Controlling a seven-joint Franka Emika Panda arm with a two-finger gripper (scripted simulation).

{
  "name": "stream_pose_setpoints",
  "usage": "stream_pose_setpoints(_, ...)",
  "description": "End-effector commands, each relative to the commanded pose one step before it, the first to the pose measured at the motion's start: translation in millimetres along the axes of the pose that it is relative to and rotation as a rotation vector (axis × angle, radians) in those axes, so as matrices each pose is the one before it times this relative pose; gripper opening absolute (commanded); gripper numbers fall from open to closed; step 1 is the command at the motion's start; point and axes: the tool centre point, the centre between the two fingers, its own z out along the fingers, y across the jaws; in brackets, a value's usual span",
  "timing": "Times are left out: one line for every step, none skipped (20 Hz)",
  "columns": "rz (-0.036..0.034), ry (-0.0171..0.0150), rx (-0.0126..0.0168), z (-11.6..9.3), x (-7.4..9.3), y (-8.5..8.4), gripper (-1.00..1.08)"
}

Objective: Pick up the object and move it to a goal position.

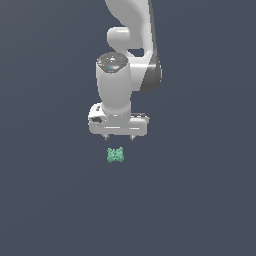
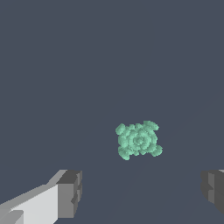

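Note:
The object (image 1: pixel 115 155) is a small mint-green knobbly lump lying on the dark grey floor, just below the white arm in the exterior view. My gripper (image 1: pixel 119 137) hangs right above it, open, its short fingertips (image 1: pixel 106 136) spread wider than the lump and not touching it. In the wrist view the object (image 2: pixel 138 140) lies on the floor beyond the two grey fingers (image 2: pixel 70 192), roughly midway between them and with nothing held. My gripper (image 2: pixel 141 189) is empty.
A plain dark grey floor (image 1: pixel 200 200) fills both views. The white arm (image 1: pixel 127 45) rises above the gripper. No goal marker shows.

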Motion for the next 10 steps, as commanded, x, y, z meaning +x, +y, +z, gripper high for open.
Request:
stream_pose_setpoints(0.00000, 0.00000, 0.00000, 0.00, 0.00, 0.01, 1.00)
stream_pose_setpoints(-0.00066, 0.00016, -0.00070, -0.17, -0.01, 0.27, 1.00)
stream_pose_setpoints(-0.00148, 0.00035, -0.00157, -0.41, -0.01, 1.15, 1.00)
stream_pose_setpoints(-0.00262, 0.00060, -0.00275, -0.69, -0.03, 1.67, 1.00)
stream_pose_setpoints(-0.00356, 0.00078, -0.00367, -0.93, -0.05, 2.32, 1.00)
stream_pose_setpoints(-0.00461, 0.00095, -0.00461, -1.16, -0.09, 2.82, 1.00)
stream_pose_setpoints(-0.00530, 0.00101, -0.00503, -1.28, -0.12, 3.10, 1.00)
stream_pose_setpoints(-0.00457, 0.00079, -0.00402, -1.04, -0.12, 2.50, 1.00)
stream_pose_setpoints(-0.00356, 0.00055, -0.00283, -0.75, -0.10, 1.74, 1.00)
stream_pose_setpoints(-0.00247, 0.00033, -0.00168, -0.47, -0.06, 1.04, 1.00)
